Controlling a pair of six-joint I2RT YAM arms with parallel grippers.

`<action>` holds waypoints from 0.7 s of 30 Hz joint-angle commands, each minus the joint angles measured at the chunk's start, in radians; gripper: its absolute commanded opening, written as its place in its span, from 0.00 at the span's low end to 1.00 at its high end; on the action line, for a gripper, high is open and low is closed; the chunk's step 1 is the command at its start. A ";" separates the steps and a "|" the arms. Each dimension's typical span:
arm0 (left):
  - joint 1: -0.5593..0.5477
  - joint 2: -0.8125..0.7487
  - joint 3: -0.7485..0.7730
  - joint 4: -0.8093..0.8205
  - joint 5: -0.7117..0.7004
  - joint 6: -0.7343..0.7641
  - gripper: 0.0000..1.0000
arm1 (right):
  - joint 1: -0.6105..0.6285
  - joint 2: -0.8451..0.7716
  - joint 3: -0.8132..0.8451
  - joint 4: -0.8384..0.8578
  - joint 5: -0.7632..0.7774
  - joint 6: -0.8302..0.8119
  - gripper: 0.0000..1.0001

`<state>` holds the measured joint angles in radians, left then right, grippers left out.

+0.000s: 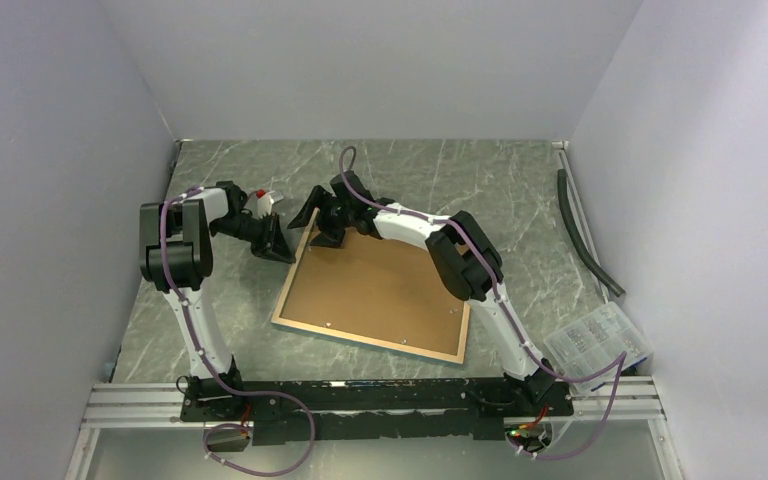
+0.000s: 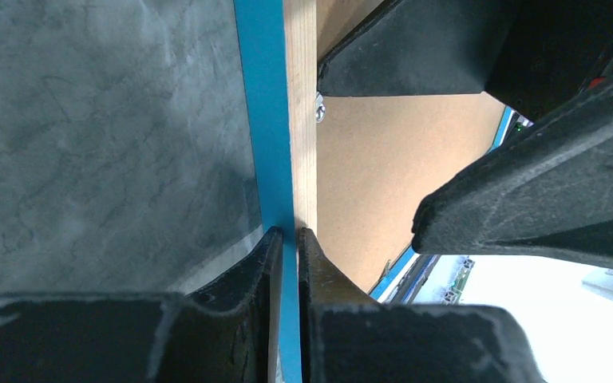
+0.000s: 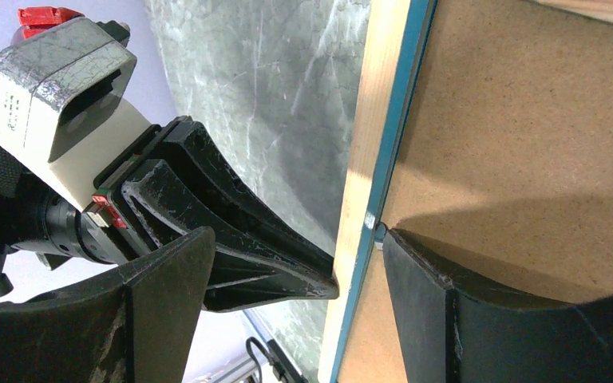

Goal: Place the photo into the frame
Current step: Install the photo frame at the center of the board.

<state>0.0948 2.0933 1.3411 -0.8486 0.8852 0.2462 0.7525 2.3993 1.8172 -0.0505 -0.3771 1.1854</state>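
The frame [image 1: 360, 339] lies back-up at the top view's centre, backing board [image 1: 380, 285] inside; the left gripper [image 1: 290, 252] rests closed against the outside of its upper-left rim; the right gripper [image 1: 322, 232] straddles that corner, gaping and holding nothing.

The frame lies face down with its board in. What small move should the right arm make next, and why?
Probably nudge the small metal tab sideways with the open right fingers, which straddle the rim of the turquoise rectangular picture frame beside it; the closed left fingers brace that rim from outside, and the flat brown backing board sits inside.
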 commanded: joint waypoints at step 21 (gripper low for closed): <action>-0.030 0.001 -0.033 0.030 -0.040 -0.001 0.10 | 0.039 0.046 0.051 0.021 -0.051 0.000 0.81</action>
<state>0.0948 2.0933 1.3407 -0.8467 0.8852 0.2394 0.7601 2.4180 1.8381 -0.0360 -0.3950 1.1889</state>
